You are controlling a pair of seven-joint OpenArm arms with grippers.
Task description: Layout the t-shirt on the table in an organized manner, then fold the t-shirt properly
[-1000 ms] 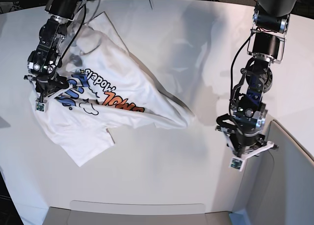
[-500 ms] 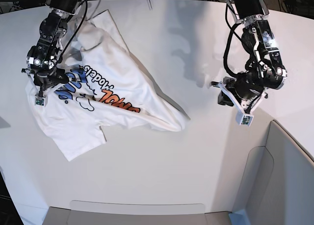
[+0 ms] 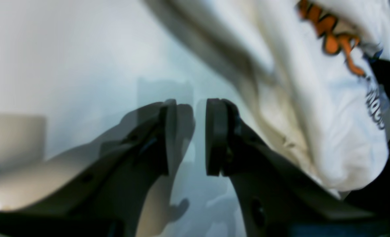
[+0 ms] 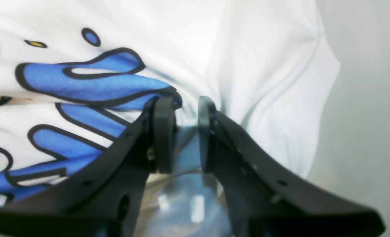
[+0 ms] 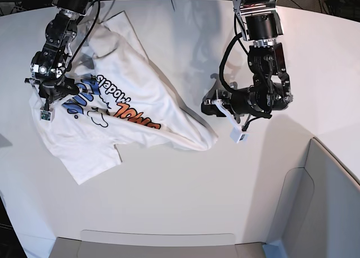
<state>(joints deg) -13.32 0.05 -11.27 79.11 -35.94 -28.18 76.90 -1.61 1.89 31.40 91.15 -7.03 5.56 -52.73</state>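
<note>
We see the white t-shirt (image 5: 129,109) lying crumpled and print-up on the surface's (image 5: 185,185) far left part, blue and orange lettering showing, one sleeve spread nearer us.

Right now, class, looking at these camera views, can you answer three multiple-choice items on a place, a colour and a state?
1. Where is the left gripper?
A. on the shirt's print
B. over bare table beside the shirt
C. off the table

2. What colour is the lettering by the right gripper?
A. blue
B. green
C. red

3. How does the t-shirt lie?
A. folded square
B. rumpled, print up
C. hanging off the table

Answers:
1 B: the left gripper has the table showing between its jaws.
2 A: blue letters meet the right gripper.
3 B: the t-shirt is bunched.
</note>
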